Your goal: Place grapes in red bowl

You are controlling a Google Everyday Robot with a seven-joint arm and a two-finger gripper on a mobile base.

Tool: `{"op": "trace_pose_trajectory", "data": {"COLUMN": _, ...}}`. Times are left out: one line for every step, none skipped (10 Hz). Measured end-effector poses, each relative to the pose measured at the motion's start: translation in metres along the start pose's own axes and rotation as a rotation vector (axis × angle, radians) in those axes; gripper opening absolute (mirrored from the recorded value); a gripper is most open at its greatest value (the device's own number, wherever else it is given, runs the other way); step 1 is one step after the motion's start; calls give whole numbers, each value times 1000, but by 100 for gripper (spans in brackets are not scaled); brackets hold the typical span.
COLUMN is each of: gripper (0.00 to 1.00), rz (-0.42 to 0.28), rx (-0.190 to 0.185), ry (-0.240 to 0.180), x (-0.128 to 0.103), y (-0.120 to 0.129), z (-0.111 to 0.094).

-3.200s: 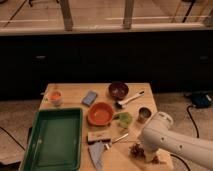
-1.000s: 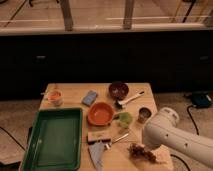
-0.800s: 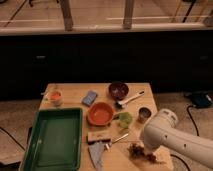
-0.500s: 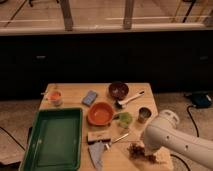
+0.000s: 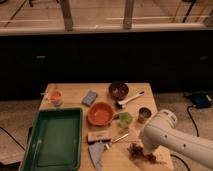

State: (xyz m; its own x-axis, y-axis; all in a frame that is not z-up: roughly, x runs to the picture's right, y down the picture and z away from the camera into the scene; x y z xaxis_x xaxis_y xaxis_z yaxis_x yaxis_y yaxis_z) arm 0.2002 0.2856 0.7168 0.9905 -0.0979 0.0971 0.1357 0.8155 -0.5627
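My gripper hangs at the grapes, at the table's 5 o'clock corner; I can't tell its grip. A stem-only pinch could drop them short of the red bowl, at their 10 o'clock.

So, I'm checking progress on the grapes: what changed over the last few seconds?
The arm's white elbow barely moved in the last second, with the gripper down at the grapes. The grapes, red-orange bowl and green tray stayed put.

Wood table matt; green tray glossy plastic; tool under smooth white arm.
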Motion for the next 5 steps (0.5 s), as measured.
{"op": "trace_pose_trajectory", "data": {"gripper": 53, "rz": 1, "rx": -1, "ry": -6, "x": -2, "y": -2, "z": 3}}
{"op": "trace_pose_trajectory", "data": {"gripper": 53, "rz": 4, "rx": 1, "ry": -7, "x": -2, "y": -3, "z": 4}}
{"op": "trace_pose_trajectory", "data": {"gripper": 53, "rz": 7, "rx": 3, "ry": -5, "x": -2, "y": -3, "z": 4}}
{"op": "trace_pose_trajectory", "data": {"gripper": 53, "rz": 13, "rx": 6, "ry": -5, "x": -2, "y": -3, "z": 4}}
{"op": "trace_pose_trajectory", "data": {"gripper": 53, "rz": 17, "rx": 5, "ry": -7, "x": -3, "y": -3, "z": 4}}
